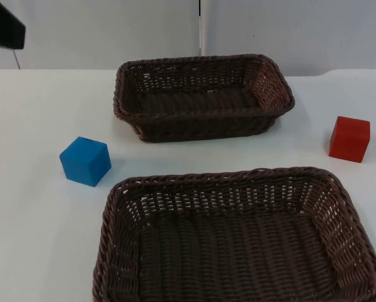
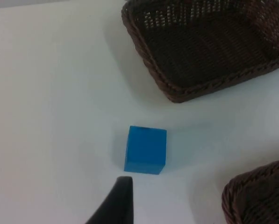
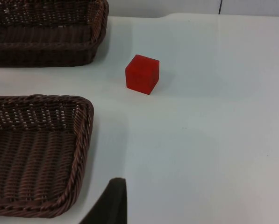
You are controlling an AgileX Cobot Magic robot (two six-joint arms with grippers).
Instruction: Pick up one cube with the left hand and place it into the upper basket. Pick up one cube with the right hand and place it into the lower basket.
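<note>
Lower basket: dark brown wicker, rectangular, nearest the camera in the top view; holds nothing. Its rim also appears in the left wrist view and the right wrist view.

Blue cube: on the white table, to the left, just beyond the lower basket's far-left corner, apart from both baskets. In the left wrist view it lies just beyond the black fingertip, flat on the table, untouched.

Red cube: on the table to the right, between the two baskets in depth, touching neither. In the right wrist view it lies well beyond the fingertip.

Upper basket: same wicker, farther back, near the grey partition wall; holds nothing. Seen also from the left wrist and the right wrist.

Left gripper: above the table, near the blue cube, holding nothing; whether its fingers are spread or closed cannot be told.

Right gripper: above the table beside the lower basket, well short of the red cube, holding nothing; finger state likewise cannot be told.

Step in hand, as judged: the approach, with neither cube picked. The left gripper's next move calls for coming down over the blue cube with fingers squared to its faces; the right arm needs to reach farther forward to the red cube.
</note>
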